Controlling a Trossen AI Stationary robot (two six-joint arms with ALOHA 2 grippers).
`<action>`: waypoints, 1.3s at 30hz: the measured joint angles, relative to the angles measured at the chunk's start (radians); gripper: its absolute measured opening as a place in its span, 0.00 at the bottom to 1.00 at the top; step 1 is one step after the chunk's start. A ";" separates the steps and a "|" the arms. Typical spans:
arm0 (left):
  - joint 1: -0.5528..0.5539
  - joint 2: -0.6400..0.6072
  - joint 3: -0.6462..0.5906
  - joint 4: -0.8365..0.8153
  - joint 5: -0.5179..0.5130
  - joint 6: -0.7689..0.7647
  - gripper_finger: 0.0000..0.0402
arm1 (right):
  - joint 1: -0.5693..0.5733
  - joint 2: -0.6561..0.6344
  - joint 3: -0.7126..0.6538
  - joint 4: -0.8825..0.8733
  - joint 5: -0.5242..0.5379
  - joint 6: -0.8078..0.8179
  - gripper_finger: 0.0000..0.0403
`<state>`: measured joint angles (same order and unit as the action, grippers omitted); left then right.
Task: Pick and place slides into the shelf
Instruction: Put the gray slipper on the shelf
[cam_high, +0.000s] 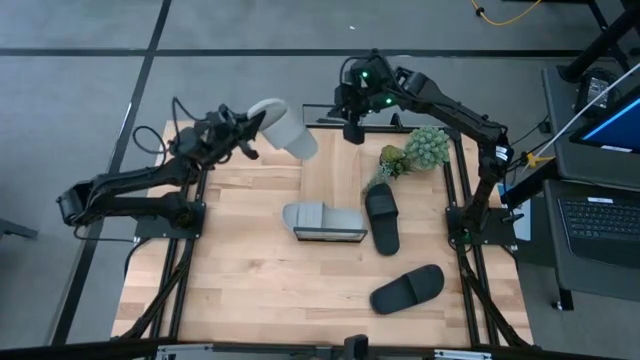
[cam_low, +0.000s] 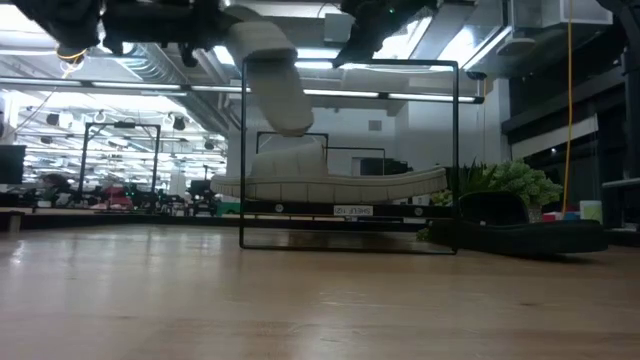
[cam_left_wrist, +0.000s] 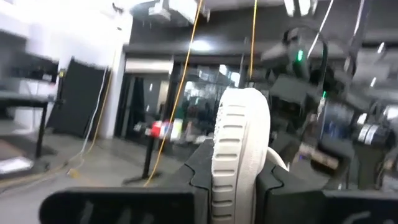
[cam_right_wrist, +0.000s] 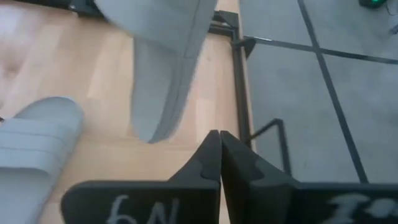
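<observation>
My left gripper (cam_high: 247, 128) is up in the air near the table's far edge, shut on a light grey slide (cam_high: 283, 127) that hangs left of the shelf's top in the low view (cam_low: 272, 75). The shelf (cam_high: 332, 178), a black wire frame (cam_low: 458, 150), stands mid-table. A second grey slide (cam_high: 322, 221) lies sole-down on its lower level (cam_low: 330, 178). Two black slides lie flat on the table, one right of the shelf (cam_high: 382, 218) and one nearer the front (cam_high: 407, 289). My right gripper (cam_high: 353, 131) hovers shut over the far edge, touching nothing. My left gripper pinches the grey slide at one end between its two fingers (cam_left_wrist: 202, 168), with the ribbed sole edge (cam_left_wrist: 233, 146) standing up between them. The fingers come roughly level from the table's left. The slide is lifted clear and slants downward away from the gripper toward the shelf.
A green potted plant (cam_high: 418, 150) stands right of the shelf near the far right corner, with one black slide just in front of it. Black frame rails (cam_high: 462, 215) run along both table sides. Bare wood lies at the front left (cam_high: 230, 280).
</observation>
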<state>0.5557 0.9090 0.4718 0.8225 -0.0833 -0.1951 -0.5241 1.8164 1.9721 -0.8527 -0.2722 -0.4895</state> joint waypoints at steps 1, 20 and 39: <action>-0.008 -0.005 -0.019 0.032 -0.008 -0.007 0.09 | 0.010 -0.002 -0.015 0.016 -0.001 0.012 0.01; -0.074 -0.066 -0.079 0.046 -0.060 -0.015 0.09 | 0.080 -0.393 -0.814 0.798 0.001 0.195 0.00; -0.289 0.082 -0.078 0.049 -0.458 -0.085 0.09 | 0.247 -0.633 -1.523 1.595 0.279 0.355 0.01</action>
<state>0.2665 0.9906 0.3935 0.8718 -0.5409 -0.2803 -0.2770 1.1835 0.4489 0.7421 0.0073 -0.1345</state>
